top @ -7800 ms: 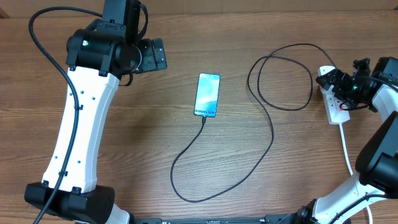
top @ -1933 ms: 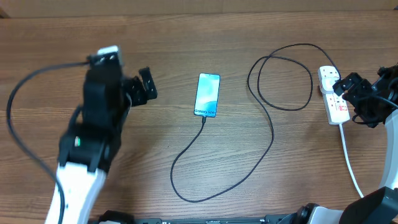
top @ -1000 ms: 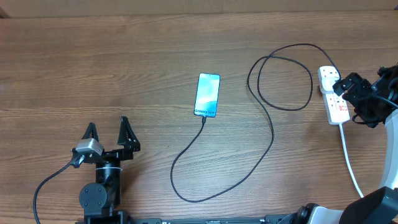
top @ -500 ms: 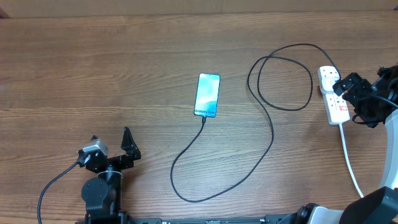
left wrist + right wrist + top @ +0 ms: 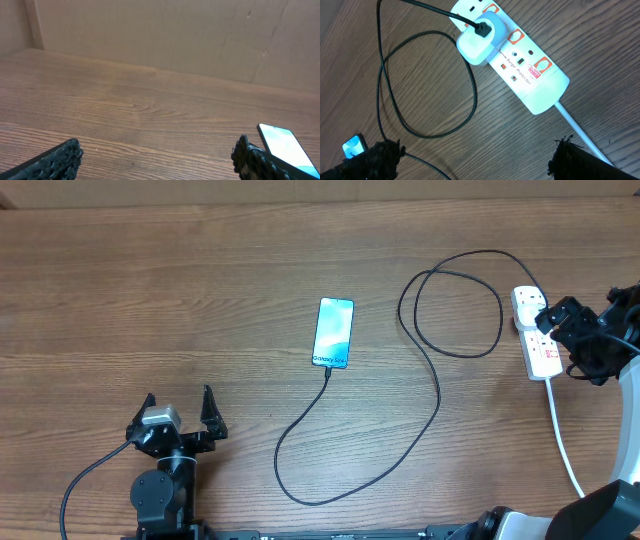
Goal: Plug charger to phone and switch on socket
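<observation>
Between left claw (image 5: 178, 396) and right claw (image 5: 476, 152) — both apart — charger (image 5: 438, 395) joins phone (image 5: 333, 332) and socket (image 5: 546, 360).

"Galaxy" on the lit screen of the phone (image 5: 334, 333), "Surge Protector" printed on the white socket (image 5: 538, 86)

Wood-grain brown bench (image 5: 200, 300). Phone (image 5: 333, 332) flat near centre, screen lit, face up. Black charger cable (image 5: 437, 395) meets phone's near edge, snakes across bench, loops once, ends at white adapter (image 5: 477, 42) in socket (image 5: 535, 340). Socket lies at right side; white cord (image 5: 562, 442) trails toward front edge.
</observation>
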